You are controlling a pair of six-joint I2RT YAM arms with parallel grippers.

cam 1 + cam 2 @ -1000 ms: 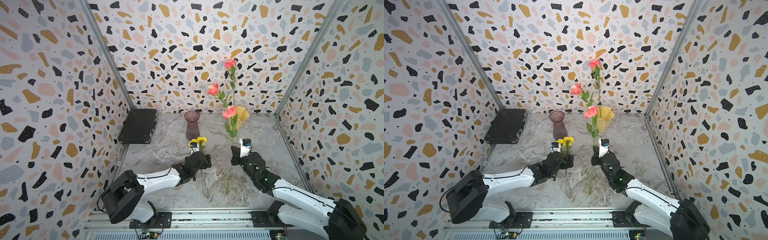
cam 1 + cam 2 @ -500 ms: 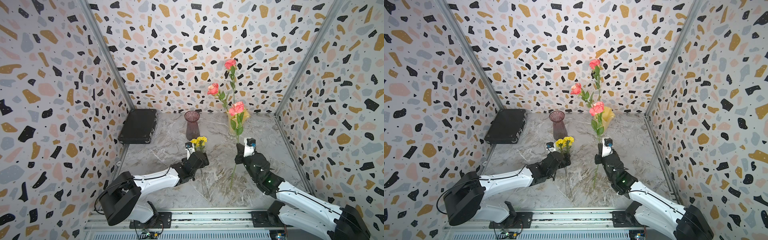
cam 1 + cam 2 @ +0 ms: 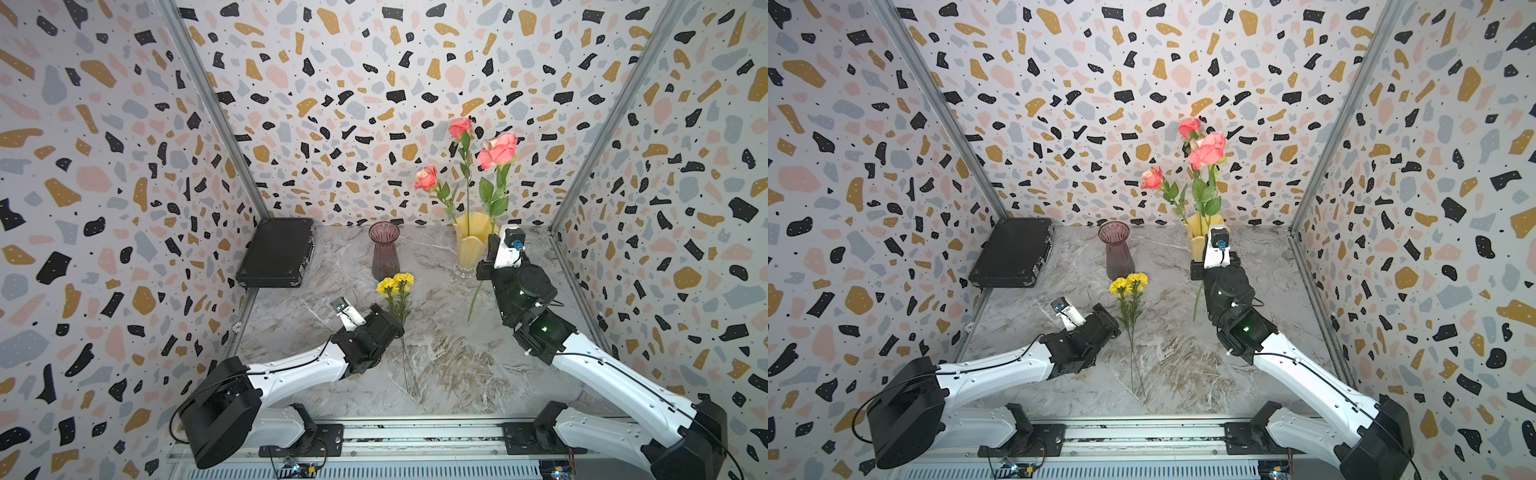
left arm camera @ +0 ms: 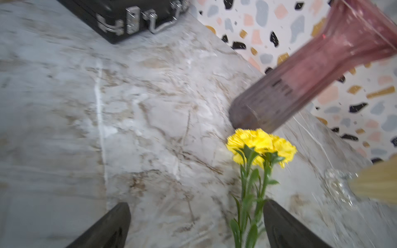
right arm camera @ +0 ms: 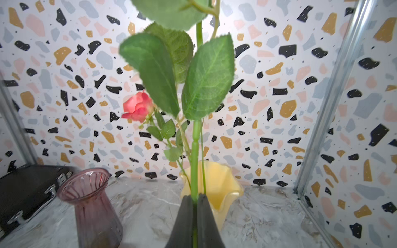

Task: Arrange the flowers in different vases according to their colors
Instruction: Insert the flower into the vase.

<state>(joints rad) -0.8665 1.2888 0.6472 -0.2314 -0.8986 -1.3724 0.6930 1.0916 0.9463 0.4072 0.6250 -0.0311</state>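
Tabletop (image 3: pixel 457 365) is carrying two vases (image 3: pixel 384 249), yellow vase (image 3: pixel 469 245) holding two roses (image 3: pixel 426 178); beside it right gripper (image 5: pixel 194 196) is clamping a third rose (image 3: pixel 497 149), left gripper (image 4: pixel 195 225) gaping around two yellow flowers (image 3: pixel 395 282).

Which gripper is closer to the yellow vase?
Right. The right gripper, gripping a rose, is just before the yellow vase; left gripper is away at the yellow flowers.

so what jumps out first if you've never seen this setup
A tall pink rose is held upright by the shut right pincer, just in front of the yellow vase at the back right, where two more roses stand. Next come two yellow flowers lying on the marble table before the empty purple vase, with the open left pincer over their stems.
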